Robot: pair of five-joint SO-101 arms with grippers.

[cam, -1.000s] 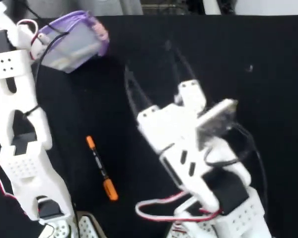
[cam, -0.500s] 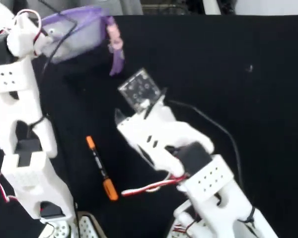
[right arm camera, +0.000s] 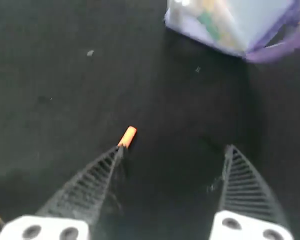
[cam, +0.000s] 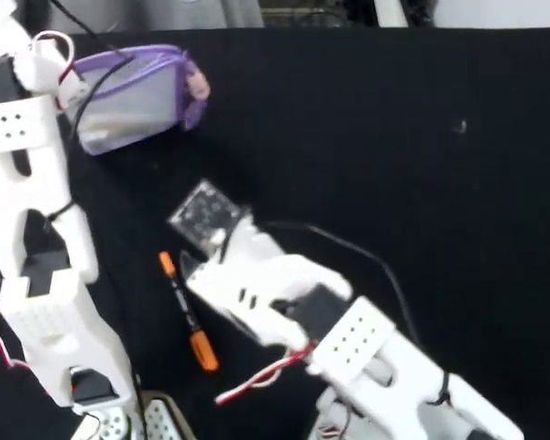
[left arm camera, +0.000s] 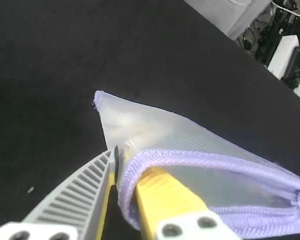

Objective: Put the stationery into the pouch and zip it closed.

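A translucent pouch [cam: 133, 92] with purple trim hangs tilted at the table's far left, its mouth open. My left gripper [cam: 71, 84] is shut on the pouch's rim [left arm camera: 155, 160]; the yellow finger [left arm camera: 165, 200] is inside the mouth and the grey finger [left arm camera: 80, 195] is outside. A black pen [cam: 185, 310] with orange ends lies on the black table, nearer the front. My right gripper [right arm camera: 172, 150] stands open low over the pen's far end, and the orange tip [right arm camera: 127, 136] sits just by one finger [right arm camera: 97, 182]. Coloured items show through the pouch wall [right arm camera: 225, 25].
The black table cloth [cam: 422, 165] stretches open to the right and to the far edge. The left arm's white links [cam: 37, 275] stand close beside the pen. Red and black cables [cam: 257, 376] trail from the right arm near the front edge.
My right arm has swung left and down from mid-table until its open gripper is over the pen. The left gripper has kept hold of the pouch, which swayed and settled slightly lower.
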